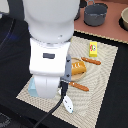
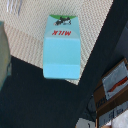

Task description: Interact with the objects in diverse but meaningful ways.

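From my seat, starting at the exterior view's left, a sliver of the pale blue carton (image 1: 32, 90) peeks out at the near-left corner of the woven mat (image 1: 107, 75), mostly hidden behind the arm. The arm (image 1: 49, 47) dominates the middle of that view: its fat white links rise from the upper left and drop almost straight down over the mat's near-left part, with a black cable trailing off its lower end toward the front edge. The hand is open. The wrist view looks straight down on the carton (image 2: 61, 46); it stands upright with its printed "MILK" face to the side, wholly on the mat near its corner. Just beside the arm's lower end a white elongated piece (image 1: 68, 103) lies on the mat near the front edge. Next comes an orange block (image 1: 77, 69) on the tan plate (image 1: 76, 61), half covered by the arm, with an orange-handled utensil (image 1: 79, 86) in front of it. Further right lies a second orange-handled utensil (image 1: 91, 61), and beyond it the small yellow packet (image 1: 93, 48). Off the mat, at the back, stands a grey pot (image 1: 95, 14).
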